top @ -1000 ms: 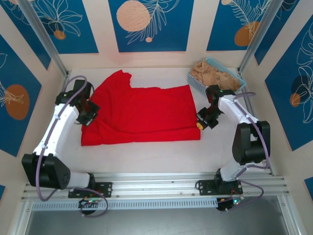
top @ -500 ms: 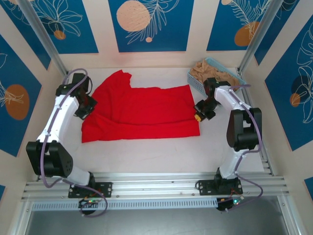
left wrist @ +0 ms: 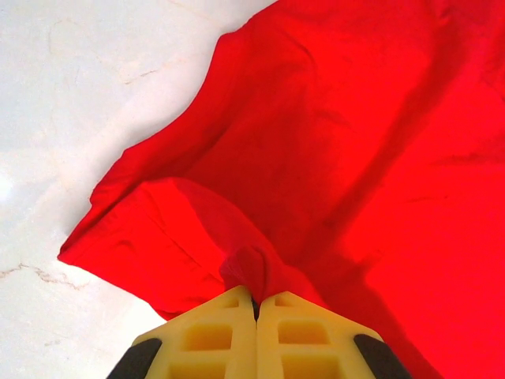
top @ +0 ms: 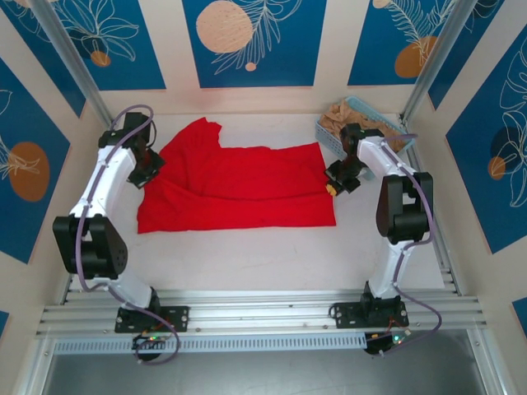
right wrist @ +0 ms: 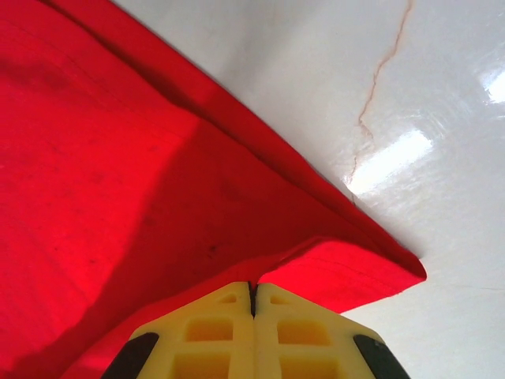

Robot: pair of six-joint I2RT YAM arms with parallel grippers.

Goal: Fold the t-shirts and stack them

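Note:
The bright red t-shirt [top: 239, 185] lies spread across the middle of the white table, plain side up, one part sticking out toward the back left. My left gripper [top: 151, 171] is shut on a pinch of its left edge [left wrist: 251, 272]. My right gripper [top: 333, 188] is shut on the shirt's right edge [right wrist: 331, 260], with a folded corner beside the fingers. Tan-beige shirts [top: 356, 123] are piled in the basket at the back right.
The light blue lattice basket [top: 387, 123] stands at the back right corner, close behind my right arm. Metal frame posts [top: 74, 70] rise at both back corners. Bare white table [top: 247, 255] stretches in front of the shirt.
Both grippers have moved toward the back of the table, pulling the shirt's front layer with them. The front edge of the shirt now lies further back.

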